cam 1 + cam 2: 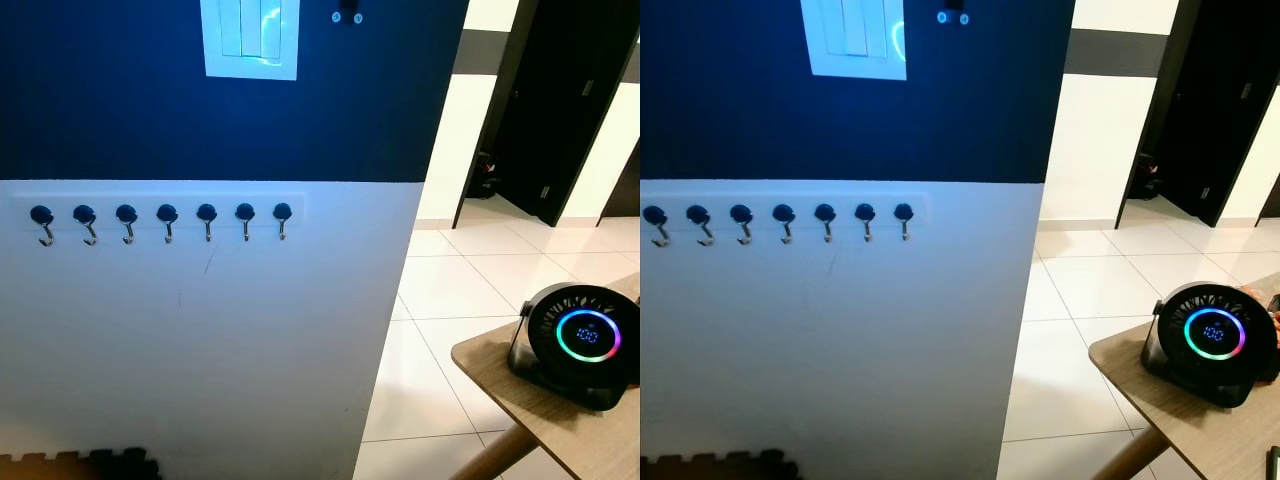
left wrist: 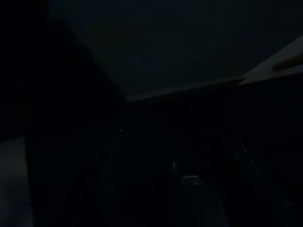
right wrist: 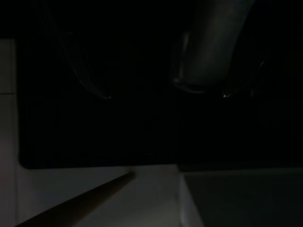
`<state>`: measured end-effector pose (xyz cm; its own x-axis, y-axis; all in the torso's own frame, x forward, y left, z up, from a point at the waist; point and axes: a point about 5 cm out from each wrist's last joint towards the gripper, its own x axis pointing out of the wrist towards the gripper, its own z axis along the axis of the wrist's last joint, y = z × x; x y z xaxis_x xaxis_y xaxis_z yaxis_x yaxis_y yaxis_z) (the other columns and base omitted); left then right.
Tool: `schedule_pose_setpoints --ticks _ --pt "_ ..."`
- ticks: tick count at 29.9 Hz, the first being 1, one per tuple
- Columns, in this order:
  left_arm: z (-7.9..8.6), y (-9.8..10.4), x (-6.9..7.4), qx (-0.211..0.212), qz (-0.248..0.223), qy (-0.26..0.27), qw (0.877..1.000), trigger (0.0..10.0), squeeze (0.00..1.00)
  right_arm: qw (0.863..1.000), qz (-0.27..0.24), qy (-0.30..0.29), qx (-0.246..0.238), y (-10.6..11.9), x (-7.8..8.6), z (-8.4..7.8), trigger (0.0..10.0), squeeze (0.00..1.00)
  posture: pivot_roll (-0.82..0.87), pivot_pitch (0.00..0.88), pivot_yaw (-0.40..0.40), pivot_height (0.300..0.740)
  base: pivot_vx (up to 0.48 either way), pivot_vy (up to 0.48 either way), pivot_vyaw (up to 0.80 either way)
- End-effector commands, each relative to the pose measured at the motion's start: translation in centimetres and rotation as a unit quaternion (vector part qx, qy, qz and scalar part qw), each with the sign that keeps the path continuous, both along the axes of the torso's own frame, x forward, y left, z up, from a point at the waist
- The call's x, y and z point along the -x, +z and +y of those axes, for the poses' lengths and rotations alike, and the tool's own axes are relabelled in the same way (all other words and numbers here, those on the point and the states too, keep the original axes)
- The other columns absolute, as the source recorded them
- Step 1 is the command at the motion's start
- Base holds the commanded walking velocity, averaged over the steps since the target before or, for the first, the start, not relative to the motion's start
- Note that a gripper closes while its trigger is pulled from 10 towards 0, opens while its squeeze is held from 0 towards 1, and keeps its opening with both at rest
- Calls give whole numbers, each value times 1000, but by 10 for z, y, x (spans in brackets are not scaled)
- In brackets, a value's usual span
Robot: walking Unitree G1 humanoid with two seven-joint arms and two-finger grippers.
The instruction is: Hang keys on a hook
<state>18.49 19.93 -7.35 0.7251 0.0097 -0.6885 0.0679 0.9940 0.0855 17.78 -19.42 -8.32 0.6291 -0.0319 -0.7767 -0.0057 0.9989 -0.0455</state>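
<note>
A two-tone wall (image 1: 200,330), dark blue above and white below, carries a white rail (image 1: 160,207) with 7 dark-capped metal hooks (image 1: 167,220), all bare; a switch plate (image 1: 250,38) sits high on the blue part. To the right, the corner of a wooden table (image 1: 520,400) holds a round black fan (image 1: 580,340) with a glowing ring display, and beyond it lie pale floor tiles (image 1: 450,290) and a dark doorway (image 1: 570,110). The keys cannot be made out anywhere here, so their look and place cannot be told; judging by the bare hooks, the hanging has not begun. Both wrist views are nearly black: the left gripper (image 2: 189,182) and right gripper (image 3: 165,94) appear only as faint glints, and whether either is open, closed or holding anything cannot be told. Likely hazards, as a judgement: each hook is small and its opening narrow, so a key ring brought in slightly off could slide past the tip and drop to the floor by the dark mat (image 1: 80,465); the hooks stand close together, so a finger could catch a neighbour; and the table corner and fan stand near the robot's right side, where a swinging arm could knock them.
</note>
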Motion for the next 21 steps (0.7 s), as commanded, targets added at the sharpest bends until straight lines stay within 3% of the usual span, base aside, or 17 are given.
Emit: schedule_pose_setpoints --ticks 1,3,7,21 --pt "7 -3 6 -20 17 1 1000 10000 0 999 -8 -26 18 1 2 -12 10000 0 53 8 -44 740 0 0 0" --pt "8 -3 7 -22 17 5 1000 10000 0 998 -18 -55 27 5 0 -24 10000 0 53 10 -47 740 0 0 0" --pt "8 -3 8 -19 15 7 1000 10000 0 998 -23 -57 29 7 -3 -27 10000 0 52 11 -46 740 0 0 0" --pt "-1 1 -2 1 -8 -10 1000 10000 0 998 -47 -39 11 9 -11 -10 10000 0 51 16 -36 740 0 0 0"
